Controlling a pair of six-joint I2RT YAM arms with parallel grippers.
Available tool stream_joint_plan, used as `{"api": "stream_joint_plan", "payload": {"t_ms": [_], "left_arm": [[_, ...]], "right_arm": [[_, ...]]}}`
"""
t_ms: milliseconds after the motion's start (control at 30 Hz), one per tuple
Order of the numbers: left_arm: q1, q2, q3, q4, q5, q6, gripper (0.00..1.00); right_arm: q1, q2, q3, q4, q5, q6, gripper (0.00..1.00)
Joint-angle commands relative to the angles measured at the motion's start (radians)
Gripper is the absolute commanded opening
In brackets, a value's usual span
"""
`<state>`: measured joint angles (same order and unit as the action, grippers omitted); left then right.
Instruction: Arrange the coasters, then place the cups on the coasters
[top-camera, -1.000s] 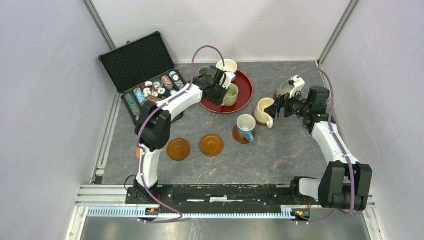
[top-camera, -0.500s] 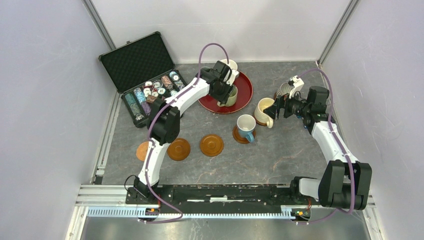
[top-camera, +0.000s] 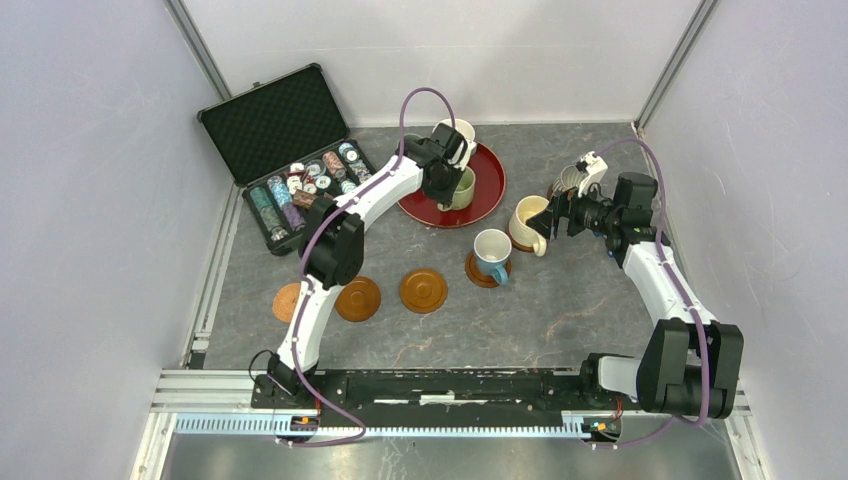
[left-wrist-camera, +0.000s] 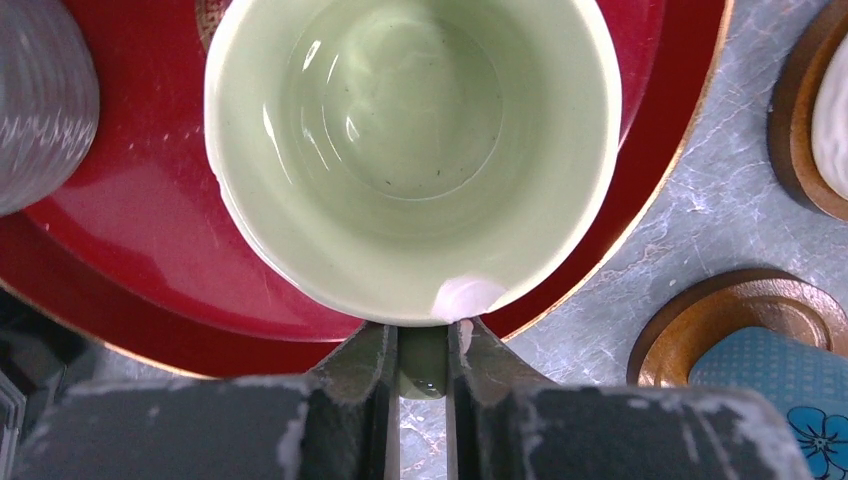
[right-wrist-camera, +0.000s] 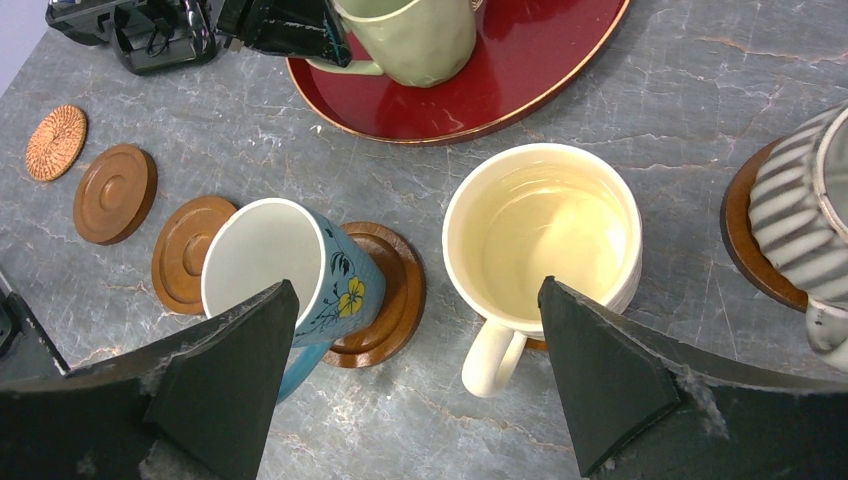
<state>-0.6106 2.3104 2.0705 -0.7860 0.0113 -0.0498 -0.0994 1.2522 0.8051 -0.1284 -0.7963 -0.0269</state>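
My left gripper (left-wrist-camera: 422, 345) is shut on the handle of the pale green cup (left-wrist-camera: 410, 140), which stands on the red tray (left-wrist-camera: 150, 250). In the top view the cup (top-camera: 462, 188) is at the tray's near side, with a white cup (top-camera: 456, 130) behind it. My right gripper (right-wrist-camera: 415, 290) hangs open over the table, holding nothing. Below it, the blue cup (right-wrist-camera: 280, 270) sits on a coaster (right-wrist-camera: 385, 300). The cream cup (right-wrist-camera: 545, 235) and the ribbed grey cup (right-wrist-camera: 800, 220) also stand on coasters. Two brown coasters (right-wrist-camera: 115, 192) (right-wrist-camera: 180, 250) and a woven one (right-wrist-camera: 55, 142) lie bare.
An open black case of poker chips (top-camera: 290, 150) lies at the back left. White walls and metal posts close off the table's far side and both flanks. The left arm (top-camera: 370, 200) stretches across the bare coasters toward the tray.
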Motion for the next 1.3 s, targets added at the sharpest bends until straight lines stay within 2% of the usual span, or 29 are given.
{"api": "stream_joint_plan", "payload": {"t_ms": [0,233,633,767,900,1033,1267], "left_arm": [[-0.001,-0.161,-0.052,0.02,-0.134,-0.132,0.02],[-0.009,-0.419,-0.206,0.062,-0.323,-0.251,0.02],[-0.028,-0.963,-0.743,0.082,-0.166,-0.384,0.02],[-0.097,-1.009,-0.757,-0.018,-0.173,-0.387,0.02],[-0.166,-1.039,-0.865,0.005,-0.176,-0.439,0.02],[-0.199,-0.988,-0.934,0.045,-0.152,-0.524,0.02],[-0.312,-0.895,-0.918,0.062,-0.176,-0.549,0.02]], "right_arm": [[-0.005,-0.009,0.001,0.026,-0.009,0.008,0.98],[-0.006,-0.021,-0.004,0.033,0.01,0.009,0.98],[-0.029,0.002,-0.014,0.038,0.061,-0.001,0.98],[-0.034,0.002,-0.022,0.044,0.084,-0.004,0.98],[-0.037,0.004,-0.026,0.049,0.103,-0.006,0.98],[-0.039,0.019,-0.008,0.038,0.16,-0.001,0.98],[-0.047,0.021,-0.018,0.045,0.204,-0.005,0.98]]}}
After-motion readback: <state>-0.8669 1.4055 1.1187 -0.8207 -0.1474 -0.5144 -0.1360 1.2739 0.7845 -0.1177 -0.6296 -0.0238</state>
